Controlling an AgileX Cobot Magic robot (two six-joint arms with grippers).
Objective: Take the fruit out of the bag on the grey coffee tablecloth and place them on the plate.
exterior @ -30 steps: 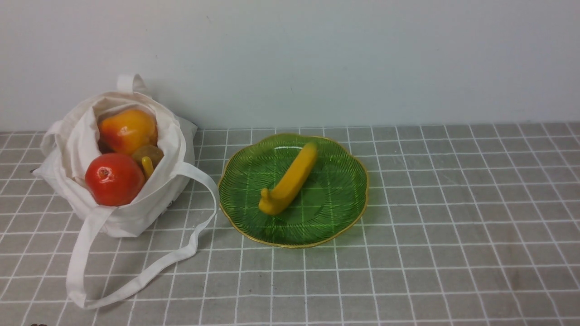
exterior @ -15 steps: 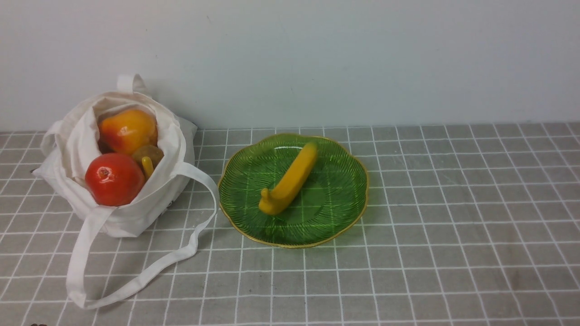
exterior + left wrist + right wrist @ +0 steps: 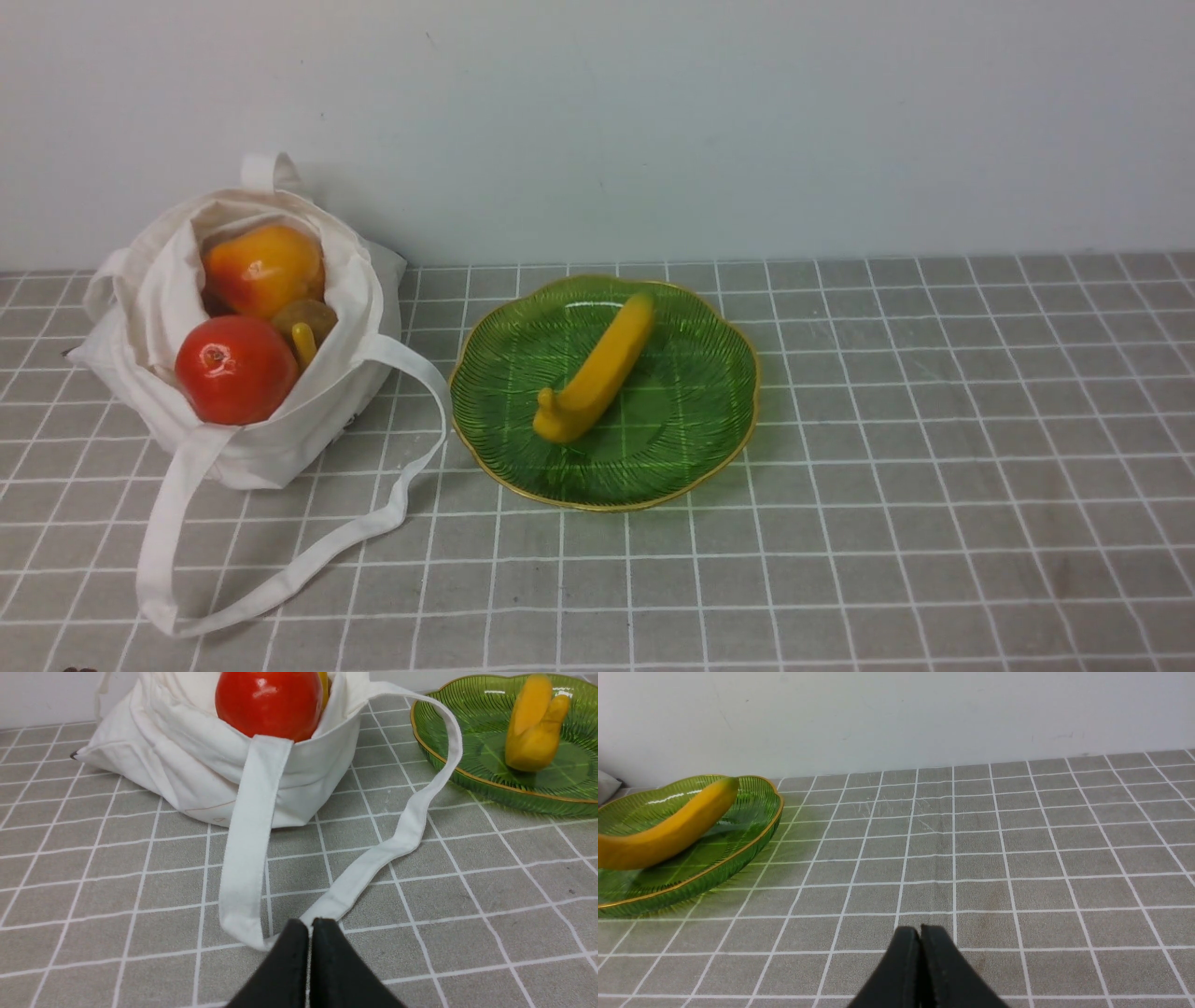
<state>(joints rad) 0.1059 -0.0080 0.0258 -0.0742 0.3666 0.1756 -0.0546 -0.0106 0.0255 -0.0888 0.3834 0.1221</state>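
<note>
Bright, even light (soft shadows only) leaves white glare on the plate [image 3: 467, 772]; all views are sharp.

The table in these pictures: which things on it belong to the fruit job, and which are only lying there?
Belong to the job:
- bag
- red fruit, orange-yellow fruit and kiwi, all in the bag
- yellow stem beside the kiwi, also in the bag
- banana, already on the plate
- plate
- tablecloth

Only lying there:
- nothing; no other loose thing shows
</note>
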